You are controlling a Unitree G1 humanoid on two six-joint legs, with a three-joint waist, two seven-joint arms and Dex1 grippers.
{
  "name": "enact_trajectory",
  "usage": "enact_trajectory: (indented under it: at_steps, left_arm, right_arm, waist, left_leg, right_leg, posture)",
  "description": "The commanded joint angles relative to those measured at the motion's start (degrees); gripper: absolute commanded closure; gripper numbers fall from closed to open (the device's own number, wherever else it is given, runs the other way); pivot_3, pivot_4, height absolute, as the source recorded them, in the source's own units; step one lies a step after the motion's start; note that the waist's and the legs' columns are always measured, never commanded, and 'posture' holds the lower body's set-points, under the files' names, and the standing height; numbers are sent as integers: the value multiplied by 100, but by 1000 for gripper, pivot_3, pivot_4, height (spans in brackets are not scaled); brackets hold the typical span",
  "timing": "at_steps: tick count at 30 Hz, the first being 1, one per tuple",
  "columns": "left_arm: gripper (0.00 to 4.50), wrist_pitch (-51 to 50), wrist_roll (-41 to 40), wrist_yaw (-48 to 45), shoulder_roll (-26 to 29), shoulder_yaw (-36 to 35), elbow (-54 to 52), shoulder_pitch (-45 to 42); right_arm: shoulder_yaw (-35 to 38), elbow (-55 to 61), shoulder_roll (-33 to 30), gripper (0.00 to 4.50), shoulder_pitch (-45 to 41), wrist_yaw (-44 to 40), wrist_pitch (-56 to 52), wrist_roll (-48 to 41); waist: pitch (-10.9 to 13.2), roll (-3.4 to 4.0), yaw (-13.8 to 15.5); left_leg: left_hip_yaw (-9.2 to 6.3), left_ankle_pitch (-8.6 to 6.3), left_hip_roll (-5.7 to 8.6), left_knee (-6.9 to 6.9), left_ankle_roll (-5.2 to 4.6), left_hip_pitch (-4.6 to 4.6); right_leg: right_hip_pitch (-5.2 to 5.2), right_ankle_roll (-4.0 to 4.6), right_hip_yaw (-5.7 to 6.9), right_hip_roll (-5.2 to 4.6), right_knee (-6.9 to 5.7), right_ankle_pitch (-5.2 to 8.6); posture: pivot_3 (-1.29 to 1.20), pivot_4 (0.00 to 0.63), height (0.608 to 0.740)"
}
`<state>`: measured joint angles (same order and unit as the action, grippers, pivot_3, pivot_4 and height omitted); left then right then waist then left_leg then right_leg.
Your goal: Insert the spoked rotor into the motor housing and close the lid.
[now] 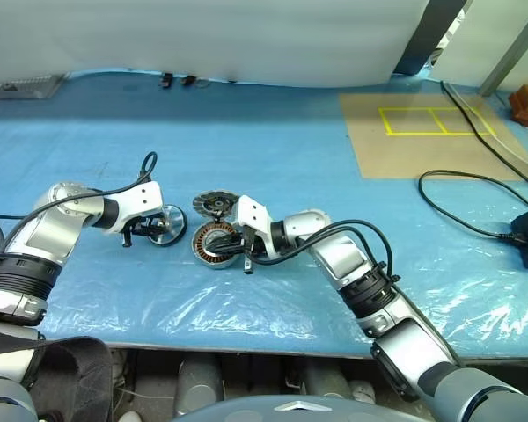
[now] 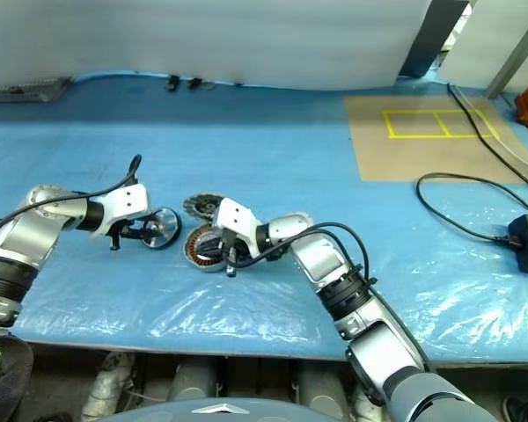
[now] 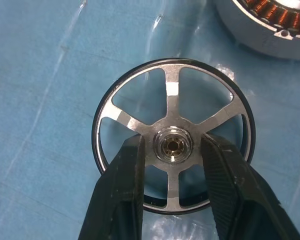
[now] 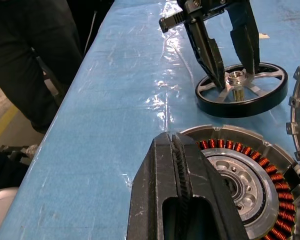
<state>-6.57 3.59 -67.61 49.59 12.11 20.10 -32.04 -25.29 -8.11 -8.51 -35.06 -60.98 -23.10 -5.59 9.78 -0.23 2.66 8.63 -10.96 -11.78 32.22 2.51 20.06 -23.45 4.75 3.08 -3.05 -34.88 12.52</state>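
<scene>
The rotor (image 3: 173, 145) lies flat on the blue surface (image 1: 273, 149), left of centre in the head views. The left gripper (image 3: 173, 150) reaches down onto it, one black finger on each side of the silver hub, the tips staying above the spokes. The fingers (image 3: 121, 185) stand close beside the hub; whether they actually press it cannot be told.

Just right of the rotor sits the housing (image 1: 213, 243), its ring of copper windings facing up, near the middle of the head views. The right gripper (image 4: 181, 195) lies across the near right part of the housing, its two fingers pressed together with nothing between them. In the right wrist view its closed tips sit just over the housing's rim.

The lid (image 1: 214, 204) sits just behind the housing, a little higher in the frame, tilted up on edge, close to the housing or touching it.

At the upper right of the head views a brown board (image 1: 422, 132) with yellow tape lines lies on the surface, and a black cable (image 1: 458, 211) loops toward a black box at the right edge. A person in dark clothing (image 4: 35, 55) stands beside the surface, at the upper left of the right wrist view.
</scene>
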Motion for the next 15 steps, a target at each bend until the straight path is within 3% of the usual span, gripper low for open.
enact_trajectory:
  at_steps: [1,7,15]
  left_arm:
    - [3210,-76,-222,182,-155,-250,-195,274]
    - [3210,-866,-1530,63,-238,-1322,-1507,1071]
    - [3210,-2236,-3371,612,-404,-2921,-3820,2632]
  right_arm:
    - [271,174,-9,4500,-138,-14,-3,-281]
    - [623,675,-315,4500,-123,-316,-420,-876]
    - [867,1173,-937,4500,94,-703,-739,-1481]
  waist:
    - [0,4,6]
    - [2,0,20]
    - [3,-1,-13]
  left_leg:
    - [0,0,1,0,0,-3]
    - [3,0,1,1,0,4]
    - [12,0,-1,-4,0,57]
  right_leg:
    - [3,0,0,-2,0,0]
    - [0,0,0,-4,3,0]
    - [-56,1,1,2,3,0]
  posture:
    - [0,150,740]
    - [0,150,740]
    - [0,150,740]
